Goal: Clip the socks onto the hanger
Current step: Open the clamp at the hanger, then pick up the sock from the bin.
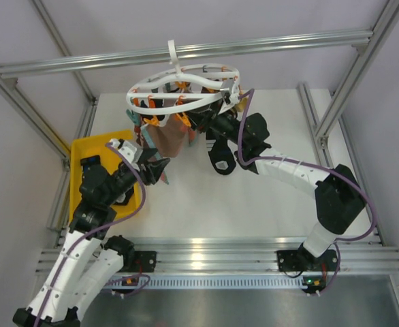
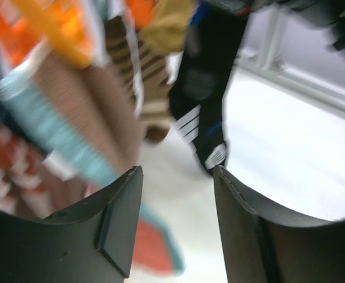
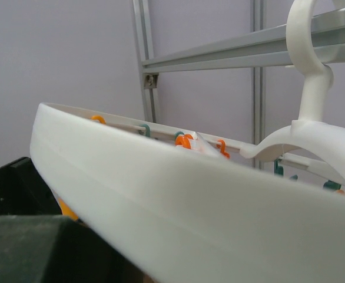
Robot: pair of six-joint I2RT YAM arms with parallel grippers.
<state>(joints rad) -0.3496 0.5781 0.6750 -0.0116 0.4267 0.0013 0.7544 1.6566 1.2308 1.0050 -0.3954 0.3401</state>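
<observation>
White plastic hanger [image 3: 161, 194] is hanging with the socks [image 2: 90, 118] dangling beneath it, and I am holding my left gripper [image 2: 177, 177] open and empty just before them, my right gripper [image 1: 210, 122] sitting by the rim, grip unclear, so moving gently seems wise to avoid tugging any loose.

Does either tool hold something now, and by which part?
The left tool is open, holding nothing. The right tool is at the ring of the hanger, but a grip cannot be told.
</observation>
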